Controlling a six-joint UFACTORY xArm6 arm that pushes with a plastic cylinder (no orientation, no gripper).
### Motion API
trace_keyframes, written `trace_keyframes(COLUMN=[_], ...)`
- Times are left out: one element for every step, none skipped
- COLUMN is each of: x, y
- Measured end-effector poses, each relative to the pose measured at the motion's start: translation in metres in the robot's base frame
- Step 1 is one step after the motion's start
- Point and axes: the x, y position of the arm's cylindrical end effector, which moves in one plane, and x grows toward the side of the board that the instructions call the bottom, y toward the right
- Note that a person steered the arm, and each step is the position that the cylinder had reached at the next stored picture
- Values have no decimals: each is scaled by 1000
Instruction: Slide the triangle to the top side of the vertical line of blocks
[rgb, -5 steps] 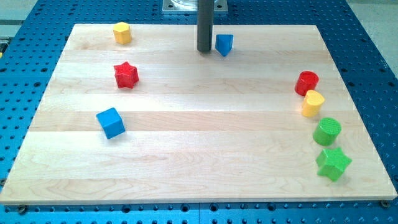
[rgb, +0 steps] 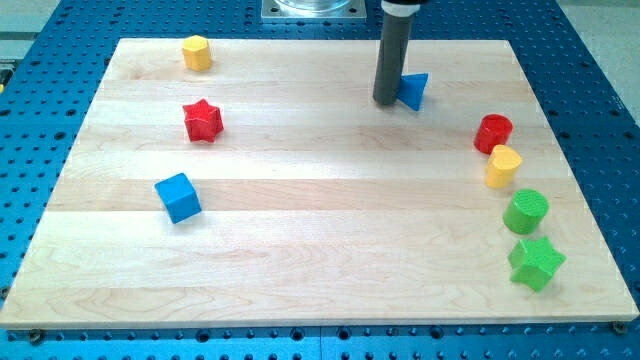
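Observation:
The blue triangle (rgb: 414, 90) lies on the wooden board near the view's top, right of centre. My tip (rgb: 386, 101) touches its left side. At the view's right a vertical line of blocks runs downward: a red cylinder (rgb: 493, 132), a yellow block (rgb: 503, 166), a green cylinder (rgb: 526, 211) and a green star (rgb: 536, 262). The triangle sits up and to the left of the red cylinder, apart from it.
A yellow hexagonal block (rgb: 196, 52) lies at the top left. A red star (rgb: 203, 120) sits below it, and a blue cube (rgb: 178, 197) lies further down at the left. The board (rgb: 300, 260) rests on a blue perforated table.
My tip has moved right and slightly down. The blue triangle has slid right and down with it, closer to the red cylinder. The other blocks have not moved.

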Motion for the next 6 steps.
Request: trace_keyframes(x=[-7, 13, 18, 27, 49, 50], y=[21, 71, 82, 79, 86, 87])
